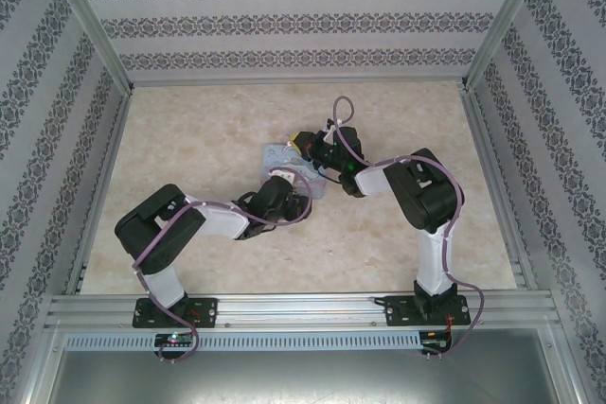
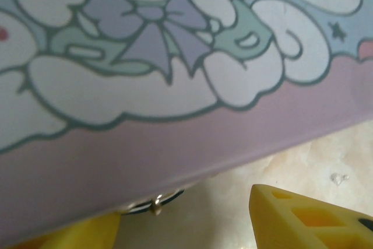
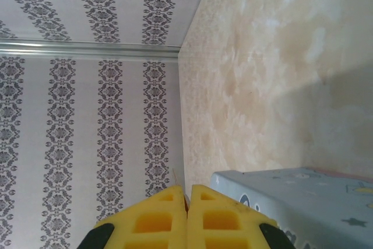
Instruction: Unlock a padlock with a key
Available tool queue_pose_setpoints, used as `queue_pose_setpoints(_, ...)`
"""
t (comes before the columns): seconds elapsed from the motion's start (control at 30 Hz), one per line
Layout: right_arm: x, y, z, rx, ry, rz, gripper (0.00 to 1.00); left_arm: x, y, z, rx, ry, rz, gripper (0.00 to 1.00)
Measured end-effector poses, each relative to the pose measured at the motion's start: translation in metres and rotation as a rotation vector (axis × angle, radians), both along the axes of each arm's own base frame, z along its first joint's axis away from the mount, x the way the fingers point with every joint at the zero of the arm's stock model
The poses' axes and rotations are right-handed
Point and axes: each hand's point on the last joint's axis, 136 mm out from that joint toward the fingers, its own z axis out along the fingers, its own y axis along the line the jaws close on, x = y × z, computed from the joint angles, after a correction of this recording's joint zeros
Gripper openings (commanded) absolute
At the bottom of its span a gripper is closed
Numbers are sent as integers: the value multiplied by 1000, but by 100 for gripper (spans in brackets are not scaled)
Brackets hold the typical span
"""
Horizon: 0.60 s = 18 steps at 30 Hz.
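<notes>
The pastel cartoon-printed tin box lies mid-table. My left gripper is open at its near edge, yellow fingers spread over the marble top. Under the tin's lilac rim, close to the left finger, a small metal loop on a dark sliver shows: the padlock, mostly hidden. My right gripper is shut at the tin's far corner. A thin pale sliver, the key, sticks out between its tips. From above, the left gripper and right gripper flank the tin.
Patterned walls and aluminium posts enclose the marble table. The right gripper points toward the wall corner. Purple cables loop over both arms. Open marble lies left, right and behind the tin.
</notes>
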Motion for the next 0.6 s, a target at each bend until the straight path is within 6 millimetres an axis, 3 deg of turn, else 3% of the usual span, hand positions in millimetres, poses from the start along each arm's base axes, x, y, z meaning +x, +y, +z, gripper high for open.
queue_pose_setpoints(0.3,1,0,1,4,-8,-4,0,10,-11,8,-134,25,15,61)
queue_pose_setpoints(0.6,1,0,1,4,-8,-3,0,7,-13,17,-321,66,59,61)
